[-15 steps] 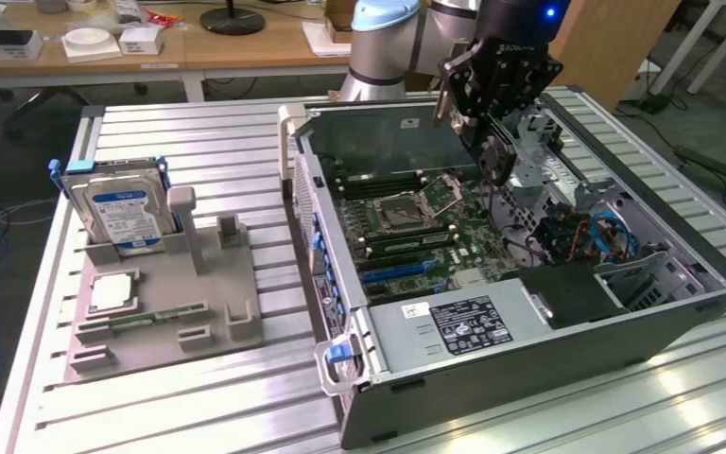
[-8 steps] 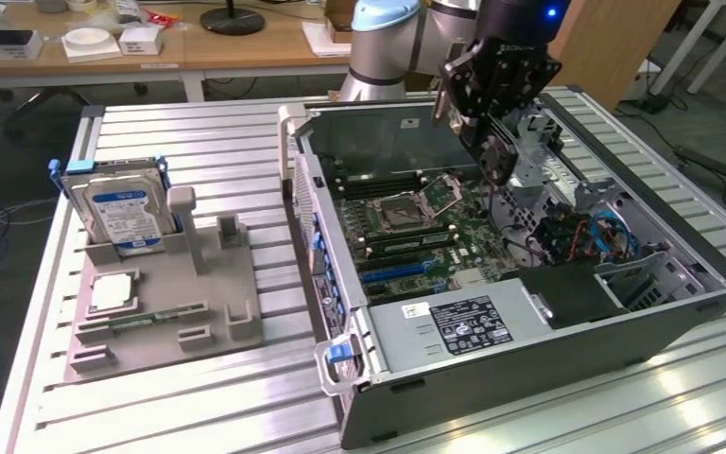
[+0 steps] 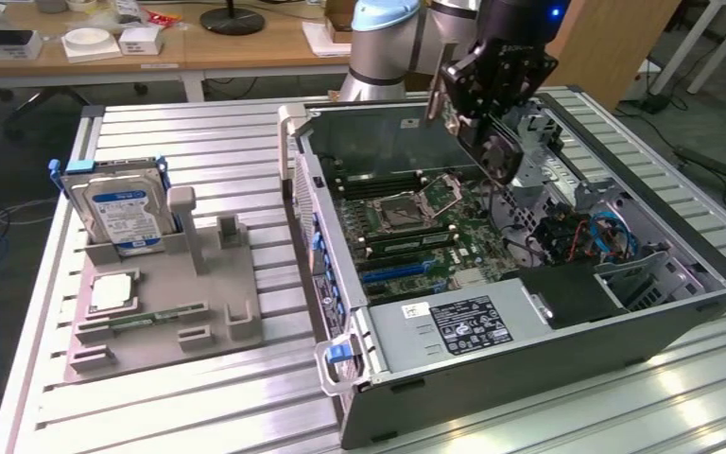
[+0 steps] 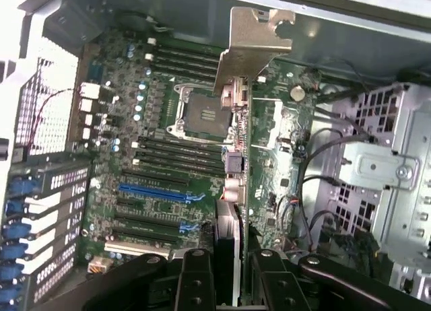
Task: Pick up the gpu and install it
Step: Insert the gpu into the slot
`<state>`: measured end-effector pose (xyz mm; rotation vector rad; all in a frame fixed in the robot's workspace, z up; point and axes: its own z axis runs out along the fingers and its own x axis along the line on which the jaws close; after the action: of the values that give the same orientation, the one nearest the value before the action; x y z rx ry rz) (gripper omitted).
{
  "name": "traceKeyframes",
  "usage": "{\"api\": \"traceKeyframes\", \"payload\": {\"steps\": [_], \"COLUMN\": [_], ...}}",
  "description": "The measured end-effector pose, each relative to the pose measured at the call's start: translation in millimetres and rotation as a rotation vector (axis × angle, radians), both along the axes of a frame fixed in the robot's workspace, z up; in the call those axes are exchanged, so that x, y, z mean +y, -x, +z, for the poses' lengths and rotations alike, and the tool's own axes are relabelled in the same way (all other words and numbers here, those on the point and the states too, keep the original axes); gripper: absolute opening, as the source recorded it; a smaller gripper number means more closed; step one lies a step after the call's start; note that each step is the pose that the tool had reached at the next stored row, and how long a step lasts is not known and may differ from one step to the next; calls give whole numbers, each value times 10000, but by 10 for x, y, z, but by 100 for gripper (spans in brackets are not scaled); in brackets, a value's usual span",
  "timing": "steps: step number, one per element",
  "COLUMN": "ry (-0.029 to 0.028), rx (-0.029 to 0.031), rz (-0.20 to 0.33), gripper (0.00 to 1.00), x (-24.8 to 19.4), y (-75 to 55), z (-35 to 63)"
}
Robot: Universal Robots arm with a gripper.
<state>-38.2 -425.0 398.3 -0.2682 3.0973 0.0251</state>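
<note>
1. My gripper (image 4: 232, 270) is clamped on the gpu (image 4: 239, 163), pinching the card edge-on between both fingers.
2. The gpu hangs in the air over the open pc case (image 3: 490, 378), with its silver bracket (image 4: 254, 48) at the end away from my fingers. It's not in any slot yet.
3. Below it is the motherboard (image 4: 168, 149), with a bare cpu socket (image 4: 202, 116) and a blue slot (image 4: 158, 193).
4. Well off on the exterior view's left, a hard drive (image 3: 124, 213) stands in the grey tray (image 3: 212, 312).

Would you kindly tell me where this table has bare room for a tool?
Bare table slats lie beyond the grey tray, and in front of the tray and the computer case. The strip between them is narrow; inside the case, under the gpu, is crowded.
</note>
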Motion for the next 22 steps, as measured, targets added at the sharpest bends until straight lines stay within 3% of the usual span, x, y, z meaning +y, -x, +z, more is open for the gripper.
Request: {"api": "traceKeyframes", "payload": {"steps": [22], "ry": [-9], "rx": [-1], "rz": [3164], "gripper": [27], "x": [0], "y": [14], "z": [-4]}}
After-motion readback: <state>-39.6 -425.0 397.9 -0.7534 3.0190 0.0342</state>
